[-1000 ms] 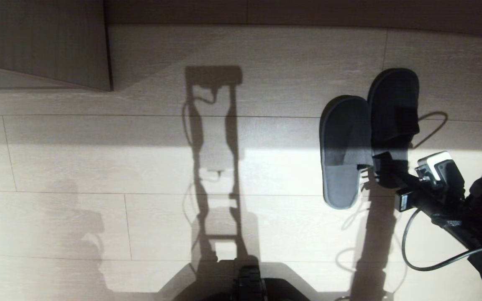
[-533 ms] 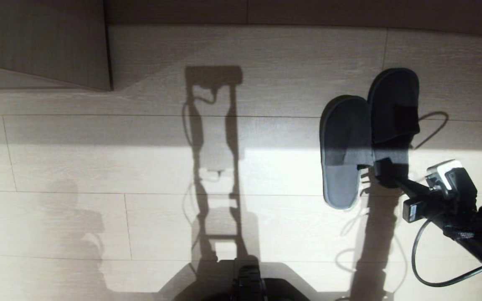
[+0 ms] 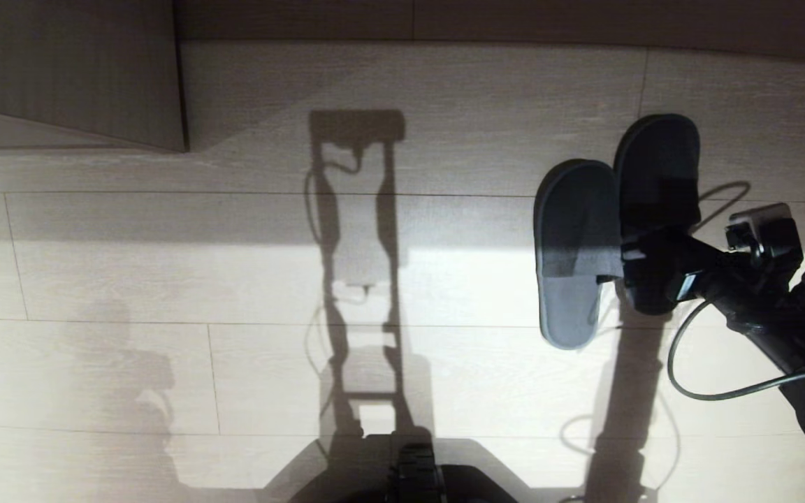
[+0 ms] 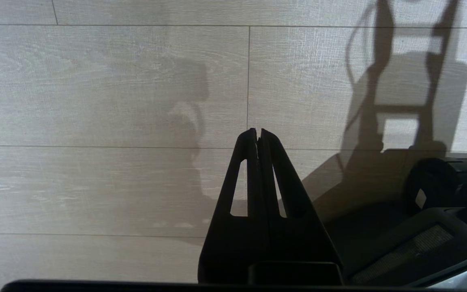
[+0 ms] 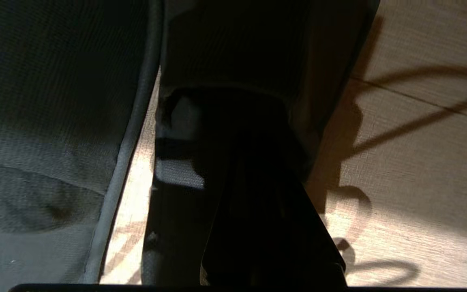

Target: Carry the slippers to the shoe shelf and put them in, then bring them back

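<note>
Slippers [image 3: 577, 251] side by side on floor; right hand [image 3: 643, 269] closed over right slipper's insole.

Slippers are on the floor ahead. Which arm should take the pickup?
Right. The right gripper is at the slippers, its shut fingers over the right-hand slipper's insole beside the toe band. The left gripper hangs shut over bare floor, no slipper near.

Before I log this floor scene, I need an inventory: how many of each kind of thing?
Slippers: 2, left slipper and right slipper
Grippers: 2, right gripper and left gripper
Cable: 1, cable
Total: 5
</note>
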{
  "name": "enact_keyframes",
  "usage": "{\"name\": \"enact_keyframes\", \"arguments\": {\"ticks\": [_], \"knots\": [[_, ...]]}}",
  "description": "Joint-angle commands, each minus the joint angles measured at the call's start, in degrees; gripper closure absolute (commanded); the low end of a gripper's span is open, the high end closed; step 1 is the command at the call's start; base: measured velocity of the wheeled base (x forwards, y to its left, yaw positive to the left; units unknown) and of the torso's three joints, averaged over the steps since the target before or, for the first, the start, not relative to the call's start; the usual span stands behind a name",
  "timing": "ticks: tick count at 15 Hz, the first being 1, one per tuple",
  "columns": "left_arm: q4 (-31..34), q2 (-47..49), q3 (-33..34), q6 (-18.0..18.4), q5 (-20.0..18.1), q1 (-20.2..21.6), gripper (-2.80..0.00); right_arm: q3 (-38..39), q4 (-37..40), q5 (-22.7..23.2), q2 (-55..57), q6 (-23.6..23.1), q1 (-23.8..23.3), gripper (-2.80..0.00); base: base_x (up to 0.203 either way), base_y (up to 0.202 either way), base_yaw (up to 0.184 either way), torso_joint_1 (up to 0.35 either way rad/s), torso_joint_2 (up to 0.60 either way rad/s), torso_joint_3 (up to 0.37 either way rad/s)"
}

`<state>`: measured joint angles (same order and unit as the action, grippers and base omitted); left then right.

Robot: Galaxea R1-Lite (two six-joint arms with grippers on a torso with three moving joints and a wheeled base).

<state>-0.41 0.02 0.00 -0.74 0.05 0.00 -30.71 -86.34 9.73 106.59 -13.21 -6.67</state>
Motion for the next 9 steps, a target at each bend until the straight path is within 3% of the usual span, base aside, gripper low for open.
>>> {"name": "enact_keyframes", "arguments": {"ticks": [1, 9], "knots": [[-0.02, -0.02, 0.0, -0.05, 0.04, 0.09, 0.0, -0.71, -0.73, 0.18, 5.9, -0.2, 0.05, 0.0, 0.0, 0.0, 0.0, 0.0, 0.0, 0.0], [-0.02, -0.03, 0.0, -0.05, 0.04, 0.0, 0.0, 10.75, -1.32, 0.73, 5.75, -0.49, 0.08, 0.0, 0.0, 0.0, 0.0, 0.0, 0.0, 0.0]]}}
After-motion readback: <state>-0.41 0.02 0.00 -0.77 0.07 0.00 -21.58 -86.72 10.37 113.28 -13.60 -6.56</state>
